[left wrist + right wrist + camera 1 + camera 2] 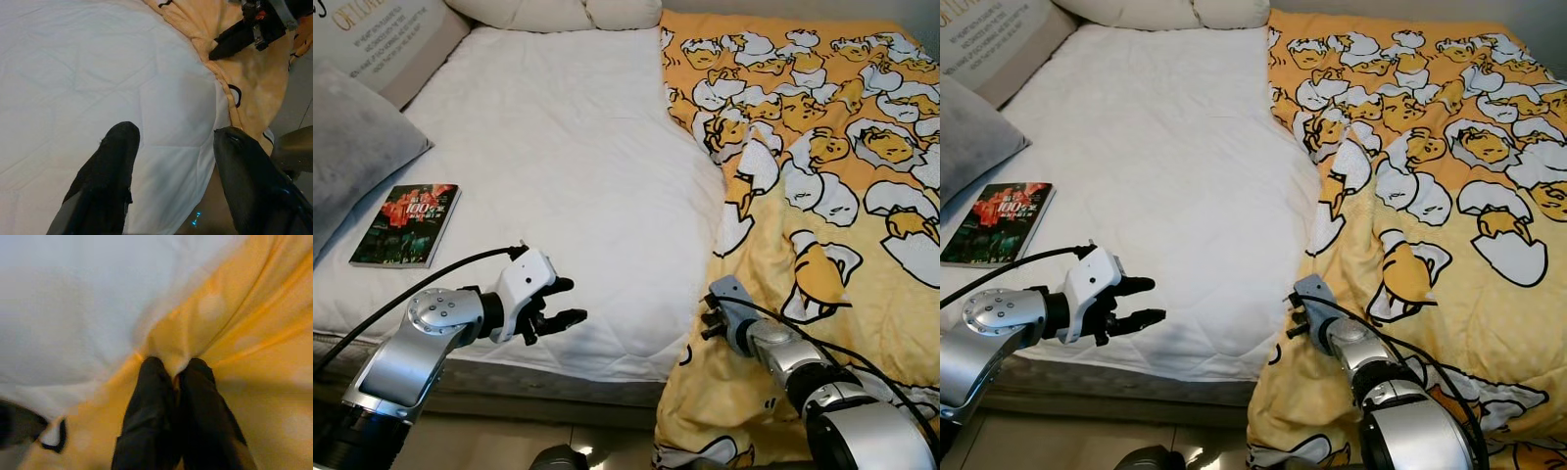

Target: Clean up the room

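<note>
Nearest the head camera, the right gripper (171,374) has its two black fingers (146,396) pressed together on a pinch of the yellow fleece blanket printed with white-and-yellow egg characters (822,157). The fold it grips sits at the blanket's inner edge, close to the foot of the bed, where the yellow cloth meets the white quilted mattress cover (558,147). Taking the blanket by its edge rather than its middle makes sense if the aim is to drag it across: the hem is the part that would lead the rest of the cloth over the bare half.

At present the blanket covers only the robot's right half of the bed, bunched along its inner border and hanging over the foot toward the floor. The white cover on the left half lies bare.

Over that bare part, near the front edge of the mattress, the left gripper (558,304) hovers with its fingers (105,166) spread wide and nothing between them. It points toward the blanket's hem and the right gripper, which looks like readiness to take a second hold, so that the cloth could be pulled flat by two points instead of one.

Further left on the cover lies a thin paperback book with a dark red-and-green cover (408,224), just beside a grey plush cushion (352,147). A beige cushion with printed lettering (386,39) and cream pillows (558,12) stand at the head of the bed. The book probably needs putting away too, though spreading the blanket appears to be the step in hand.
</note>
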You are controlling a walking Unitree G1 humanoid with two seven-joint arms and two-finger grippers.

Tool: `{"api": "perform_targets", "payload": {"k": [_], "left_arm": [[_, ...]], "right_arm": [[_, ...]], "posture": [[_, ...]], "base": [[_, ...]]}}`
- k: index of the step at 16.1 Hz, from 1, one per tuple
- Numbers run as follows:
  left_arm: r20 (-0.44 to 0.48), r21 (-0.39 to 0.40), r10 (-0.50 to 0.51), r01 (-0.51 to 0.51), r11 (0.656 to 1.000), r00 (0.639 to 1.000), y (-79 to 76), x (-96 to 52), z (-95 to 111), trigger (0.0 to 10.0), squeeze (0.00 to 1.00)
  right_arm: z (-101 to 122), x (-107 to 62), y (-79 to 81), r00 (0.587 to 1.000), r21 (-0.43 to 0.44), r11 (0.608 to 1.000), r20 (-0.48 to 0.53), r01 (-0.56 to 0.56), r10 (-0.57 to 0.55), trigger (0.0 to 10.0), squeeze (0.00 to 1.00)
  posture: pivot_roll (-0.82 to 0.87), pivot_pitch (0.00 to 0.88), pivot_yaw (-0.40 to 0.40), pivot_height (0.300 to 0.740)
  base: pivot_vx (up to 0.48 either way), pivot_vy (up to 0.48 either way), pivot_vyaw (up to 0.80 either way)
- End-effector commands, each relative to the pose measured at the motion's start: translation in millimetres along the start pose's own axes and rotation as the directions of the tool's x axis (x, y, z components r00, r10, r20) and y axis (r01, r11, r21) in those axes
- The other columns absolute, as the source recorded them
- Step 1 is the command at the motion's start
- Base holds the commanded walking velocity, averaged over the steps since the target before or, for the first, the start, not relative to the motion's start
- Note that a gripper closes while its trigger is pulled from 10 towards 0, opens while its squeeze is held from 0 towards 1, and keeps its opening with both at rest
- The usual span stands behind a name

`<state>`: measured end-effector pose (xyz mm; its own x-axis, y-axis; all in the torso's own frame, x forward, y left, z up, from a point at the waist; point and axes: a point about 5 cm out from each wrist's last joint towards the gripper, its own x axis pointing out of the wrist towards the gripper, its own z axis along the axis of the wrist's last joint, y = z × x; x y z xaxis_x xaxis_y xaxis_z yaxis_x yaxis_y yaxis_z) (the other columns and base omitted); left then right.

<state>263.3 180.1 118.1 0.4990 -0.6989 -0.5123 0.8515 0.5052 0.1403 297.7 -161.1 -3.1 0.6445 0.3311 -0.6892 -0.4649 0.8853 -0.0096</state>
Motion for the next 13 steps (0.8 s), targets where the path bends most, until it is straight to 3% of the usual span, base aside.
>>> {"api": "perform_targets", "payload": {"k": [1, 2, 3, 4, 6, 7, 8, 9, 10, 11, 13], "left_arm": [[-0.014, 0.002, -0.013, 0.013, 1.0, 1.0, -2.2, -0.3, -3, 10.0, 0.27], [-0.015, 0.001, -0.013, 0.013, 1.0, 1.0, -2.5, -0.5, -4, 10.0, 0.27], [-0.015, -0.001, -0.012, 0.012, 1.0, 1.0, -2.6, -0.5, -4, 10.0, 0.27], [-0.015, -0.002, -0.012, 0.012, 1.0, 1.0, -2.5, -0.6, -5, 10.0, 0.27], [-0.015, -0.004, -0.012, 0.012, 1.0, 1.0, -2.6, -0.5, -5, 10.0, 0.27], [-0.014, -0.004, -0.013, 0.013, 1.0, 1.0, -2.7, -0.2, -5, 10.0, 0.28], [-0.013, -0.004, -0.013, 0.013, 1.0, 1.0, -2.8, -0.1, -5, 10.0, 0.27], [-0.012, -0.004, -0.013, 0.013, 1.0, 1.0, -3.0, 0.0, -5, 10.0, 0.27], [-0.012, -0.005, -0.014, 0.013, 1.0, 1.0, -3.2, 0.1, -6, 10.0, 0.28], [-0.012, -0.005, -0.014, 0.014, 1.0, 1.0, -3.5, 0.1, -6, 10.0, 0.27], [-0.013, -0.005, -0.015, 0.015, 1.0, 1.0, -3.9, 0.3, -6, 10.0, 0.27]], "right_arm": [[0, -0.3, 7.4, 0.993, 0.03, 0.993, 0.046, -0.113, 0.112, 0.0, 0.0], [2, -1.7, 12.1, 0.975, 0.017, 0.977, 0.074, -0.212, 0.21, 0.0, 0.0], [2, -6.1, 19.7, 0.923, -0.025, 0.927, 0.093, -0.373, 0.374, 0.0, 0.0], [1, -10.1, 23.6, 0.878, -0.048, 0.884, 0.101, -0.465, 0.468, 0.0, 0.0], [-1, -20.3, 28.9, 0.775, -0.062, 0.785, 0.129, -0.616, 0.618, 0.0, 0.0], [-1, -27.8, 33.3, 0.705, -0.081, 0.717, 0.137, -0.692, 0.696, 0.0, 0.0], [-2, -30.7, 35.3, 0.679, -0.087, 0.692, 0.138, -0.717, 0.721, 0.0, 0.0], [-4, -38.2, 40.0, 0.617, -0.107, 0.63, 0.132, -0.769, 0.776, 0.0, 0.0], [-5, -41.5, 42.4, 0.586, -0.115, 0.598, 0.127, -0.793, 0.8, 0.0, 0.0], [-7, -41.9, 42.5, 0.582, -0.116, 0.594, 0.124, -0.796, 0.804, 0.0, 0.0], [-16, -36.8, 44.3, 0.621, -0.125, 0.629, 0.101, -0.767, 0.777, 0.0, 0.0]], "posture": [[0.05, 0.046, 0.026, 0.74], [0.05, 0.045, 0.025, 0.74], [0.05, 0.045, 0.024, 0.74], [0.04, 0.045, 0.025, 0.74], [0.04, 0.041, 0.024, 0.74], [0.04, 0.041, 0.023, 0.74], [0.04, 0.04, 0.023, 0.74], [0.04, 0.039, 0.022, 0.74], [0.04, 0.038, 0.022, 0.74], [0.04, 0.037, 0.022, 0.74], [0.04, 0.034, 0.022, 0.74]], "base": [[0.0, 0.0, 0.0], [0.0, 0.0, 0.0], [0.0, 0.0, 0.0], [0.0, 0.0, 0.0], [0.0, 0.0, 0.0], [0.0, 0.0, 0.0], [0.0, 0.0, 0.0], [0.0, 0.0, 0.0], [0.0, 0.0, 0.0], [0.0, 0.0, 0.0], [0.0, 0.0, 0.0]]}}
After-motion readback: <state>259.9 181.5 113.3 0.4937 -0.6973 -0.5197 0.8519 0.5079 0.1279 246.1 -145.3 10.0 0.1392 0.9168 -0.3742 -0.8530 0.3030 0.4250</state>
